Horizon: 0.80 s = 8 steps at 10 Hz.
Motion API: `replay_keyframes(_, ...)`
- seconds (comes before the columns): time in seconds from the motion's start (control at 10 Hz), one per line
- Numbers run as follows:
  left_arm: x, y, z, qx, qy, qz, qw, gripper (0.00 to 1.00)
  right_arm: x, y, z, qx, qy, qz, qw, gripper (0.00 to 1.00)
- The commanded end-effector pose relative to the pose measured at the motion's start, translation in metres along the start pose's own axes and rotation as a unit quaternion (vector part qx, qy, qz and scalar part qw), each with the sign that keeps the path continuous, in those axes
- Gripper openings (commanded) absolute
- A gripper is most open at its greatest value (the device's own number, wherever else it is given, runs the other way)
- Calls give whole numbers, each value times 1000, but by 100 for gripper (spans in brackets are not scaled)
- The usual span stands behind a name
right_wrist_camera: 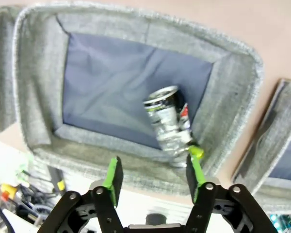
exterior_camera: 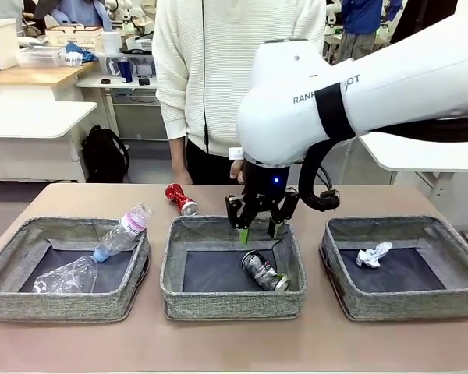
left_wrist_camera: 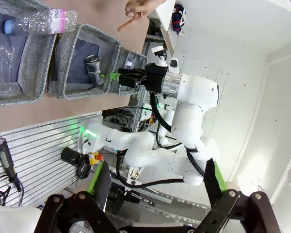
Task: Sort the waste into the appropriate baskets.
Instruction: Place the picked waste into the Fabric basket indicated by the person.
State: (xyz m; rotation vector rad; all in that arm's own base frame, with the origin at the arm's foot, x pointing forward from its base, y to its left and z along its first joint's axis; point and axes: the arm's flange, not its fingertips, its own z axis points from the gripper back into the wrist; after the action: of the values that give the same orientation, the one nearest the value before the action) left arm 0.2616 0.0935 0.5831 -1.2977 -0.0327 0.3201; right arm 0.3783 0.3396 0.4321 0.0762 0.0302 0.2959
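— Across the table point(exterior_camera: 218, 347), what sits largest?

— Three grey baskets in a row along the robot's edge: the left basket point(exterior_camera: 15, 300), the middle basket point(exterior_camera: 179, 300) and the right basket point(exterior_camera: 452, 300), each just apart from its neighbour.

— And above them?

— The right arm point(exterior_camera: 390, 93) comes in from the right side, and its right gripper point(exterior_camera: 260, 232) hangs over the robot-side part of the middle basket. Its two green-padded fingers stand apart with nothing between them, as the right wrist view shows point(right_wrist_camera: 154, 177).

— Where is the waste?

— The crushed clear plastic bottle point(exterior_camera: 65, 276) lies on the left basket's floor. The small clear bottle with pink label point(exterior_camera: 122, 231) leans over that basket's far right corner, its cap down inside. The crushed black can point(exterior_camera: 264, 272) lies tilted in the middle basket, its lower end against the right wall near the robot-side corner. The crushed red can point(exterior_camera: 180, 199) lies on the bare table toward the far edge, just behind the middle basket's far left corner. The crumpled white paper point(exterior_camera: 373, 255) rests on the right basket's floor.

— The other pincer?

— The left gripper point(left_wrist_camera: 154, 187) is off the table, fingers spread wide and empty.

— And the person?

— Standing at the far edge; a hand point(left_wrist_camera: 138, 10) points a finger over the table.
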Motion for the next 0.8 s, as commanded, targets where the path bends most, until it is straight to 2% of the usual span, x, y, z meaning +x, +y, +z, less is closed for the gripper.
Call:
replay_keyframes(0.0,-1,-2,0,-8,-1,-9,1000,100,-6,-9,4,48,-3,27,998,100)
replay_keyframes(0.3,-1,-2,0,-8,-1,-9,1000,100,-8,-16,8,117,-2,68,991,100)
replay_keyframes(0.4,-1,-2,0,-8,-1,-9,1000,100,-12,-18,17,203,-7,110,973,100)
replay_keyframes(0.5,-1,-2,0,-8,-1,-9,1000,100,-19,-28,33,333,-23,155,930,100)
replay_keyframes(0.6,-1,-2,0,-8,-1,-9,1000,100,-28,-49,50,458,-28,144,877,100)
replay_keyframes(0.7,-1,-2,0,-8,-1,-9,1000,100,-39,-76,63,572,-32,149,806,100)
